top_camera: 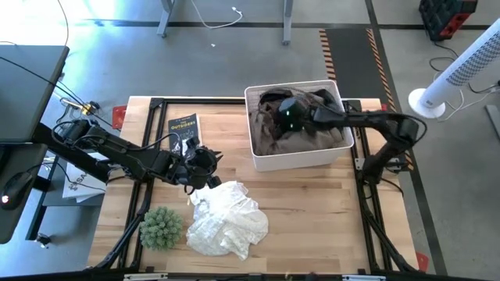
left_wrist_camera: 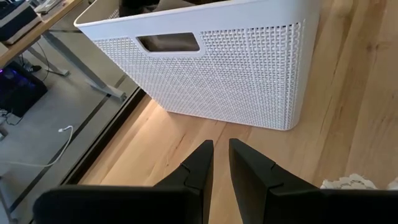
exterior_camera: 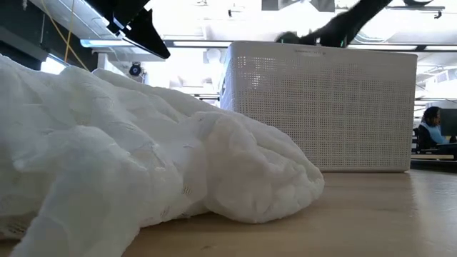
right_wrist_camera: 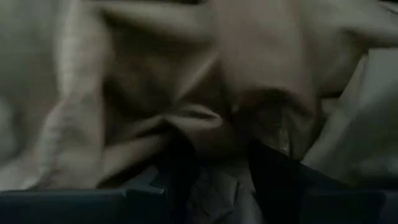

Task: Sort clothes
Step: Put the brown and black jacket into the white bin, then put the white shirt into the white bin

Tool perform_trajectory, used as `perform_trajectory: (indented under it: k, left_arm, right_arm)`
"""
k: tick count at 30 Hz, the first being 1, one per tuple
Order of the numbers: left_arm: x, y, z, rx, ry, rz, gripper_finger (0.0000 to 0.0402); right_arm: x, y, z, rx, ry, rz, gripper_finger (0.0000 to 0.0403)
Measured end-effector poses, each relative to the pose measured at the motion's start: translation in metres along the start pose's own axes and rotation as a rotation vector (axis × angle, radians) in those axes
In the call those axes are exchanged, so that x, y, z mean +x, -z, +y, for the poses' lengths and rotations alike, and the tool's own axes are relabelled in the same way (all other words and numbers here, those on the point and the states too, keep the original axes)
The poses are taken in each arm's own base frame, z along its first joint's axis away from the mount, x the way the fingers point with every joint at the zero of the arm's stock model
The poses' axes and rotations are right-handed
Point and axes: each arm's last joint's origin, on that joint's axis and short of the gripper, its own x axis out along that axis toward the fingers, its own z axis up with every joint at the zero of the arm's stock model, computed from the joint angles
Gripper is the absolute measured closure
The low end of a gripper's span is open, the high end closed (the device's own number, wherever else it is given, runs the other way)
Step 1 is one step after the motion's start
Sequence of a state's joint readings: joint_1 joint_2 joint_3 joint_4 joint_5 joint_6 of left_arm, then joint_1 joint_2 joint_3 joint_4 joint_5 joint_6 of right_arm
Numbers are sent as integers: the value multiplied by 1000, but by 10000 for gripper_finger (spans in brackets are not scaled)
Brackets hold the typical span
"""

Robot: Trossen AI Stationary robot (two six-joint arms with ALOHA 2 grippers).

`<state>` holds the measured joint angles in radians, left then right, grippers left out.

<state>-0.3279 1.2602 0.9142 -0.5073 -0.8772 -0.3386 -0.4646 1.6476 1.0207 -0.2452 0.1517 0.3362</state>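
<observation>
The right gripper (right_wrist_camera: pixel 227 171) is down in the white plastic basket (top_camera: pixel 301 160), fingers apart on soft khaki-brown trousers (right_wrist_camera: pixel 186 81). The left gripper (left_wrist_camera: pixel 221 163), nearly closed and empty, is above the wooden tabletop (top_camera: pixel 328 218) by crumpled white clothes (top_camera: pixel 226 222).

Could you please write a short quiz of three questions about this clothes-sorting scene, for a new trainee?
1. True or false: the white patterned garment lies on the table, outside the white basket.
2. Which gripper is down among the clothes in the basket? A) the left gripper B) the right gripper
3. Fill in: the fabric right in front of the right gripper's fingers is the ____ trousers.

Key
1. True. It is piled beside the green spiky plant.
2. B. The left gripper hangs over the table beside the white garment, its fingers nearly together and holding nothing.
3. Khaki-brown.
</observation>
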Motion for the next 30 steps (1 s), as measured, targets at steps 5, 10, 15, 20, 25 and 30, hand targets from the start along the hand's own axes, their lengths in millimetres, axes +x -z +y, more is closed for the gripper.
perform_trajectory:
  k: [5, 10, 15, 20, 25, 30]
  left_arm:
    - [0, 0, 0, 1, 0, 1, 351]
    - [0, 0, 0, 0, 3, 3, 351]
    - [-1, 1, -1, -21, 14, 11, 351]
    - [-5, 3, -4, -27, 29, 9, 351]
    - [-15, 5, -11, 2, 79, -4, 351]
    - [-33, 5, -9, 1, 120, -43, 351]
  right_arm:
    - [23, -16, -40, 64, 7, 49, 250]
    - [-21, -56, -24, -53, 103, -119, 250]
    - [-95, -74, 20, -172, 110, -346, 250]
    - [-163, -53, 72, -354, 58, -517, 250]
    - [-189, 2, 138, -542, -253, -559, 250]
    - [-186, 54, 199, -548, -796, -449, 250]
